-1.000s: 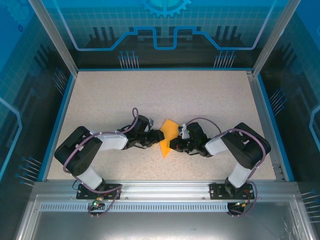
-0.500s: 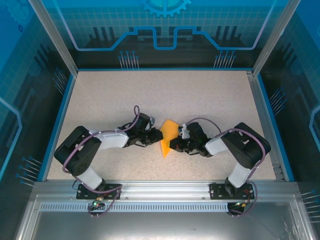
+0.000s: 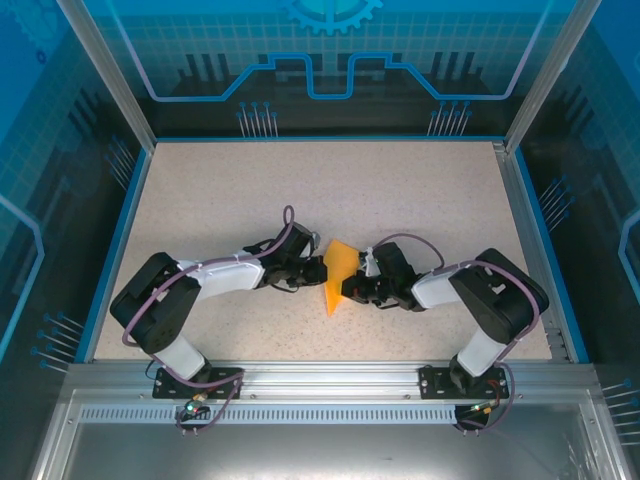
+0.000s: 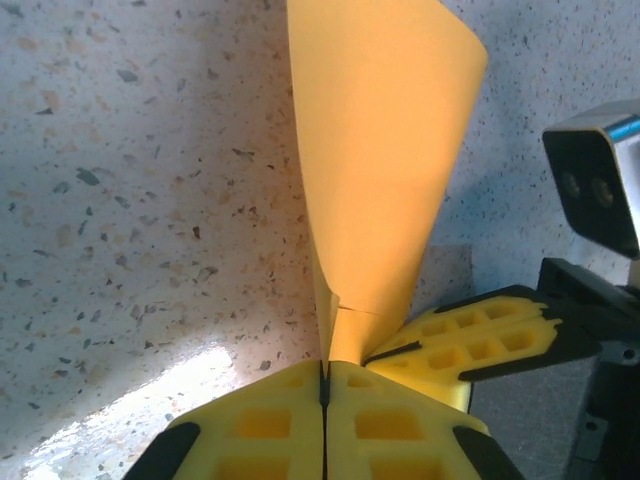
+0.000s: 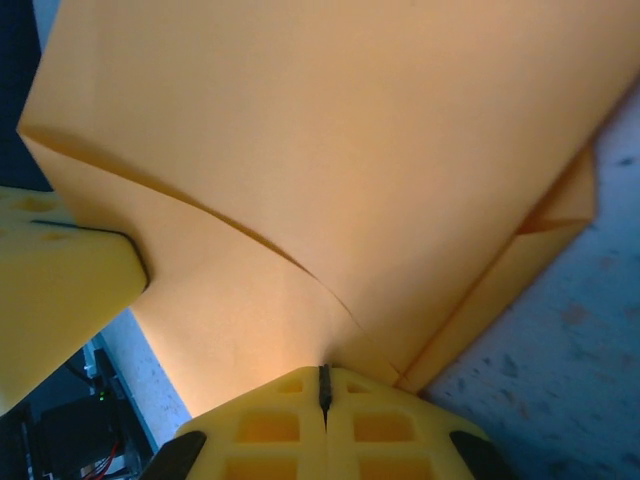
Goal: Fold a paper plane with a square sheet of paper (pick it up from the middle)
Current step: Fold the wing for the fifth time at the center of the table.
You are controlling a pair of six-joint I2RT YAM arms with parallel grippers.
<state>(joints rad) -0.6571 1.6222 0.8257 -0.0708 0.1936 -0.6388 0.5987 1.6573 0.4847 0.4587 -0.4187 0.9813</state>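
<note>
- Speckled beige counter (image 3: 420, 200) sits inside a blue-walled cell, and both arms bend in towards its near middle.
- We see the paper (image 3: 338, 270) there, between the two tools. It stands on edge rather than lying flat, and we cannot tell whether its lower tip touches the counter.
- Our left tool (image 4: 325, 375) is pinched tight on a low corner of the paper, with the sheet rising out of the seam between its jaws. We judge that this grip steadies one side while a fold is worked.
- Our right tool (image 5: 323, 380) is clamped on the paper too, at an edge where layered flaps meet. Gripping from opposite sides likely keeps the thin sheet taut and lifted.
- Creases and an overlapping flap show in the right wrist view, so we judge that folding is under way but not finished.
- We cannot make out how many layers each tool grips. Both wrist views crop the paper's outline, and from above it is too small to read the folds.
</note>
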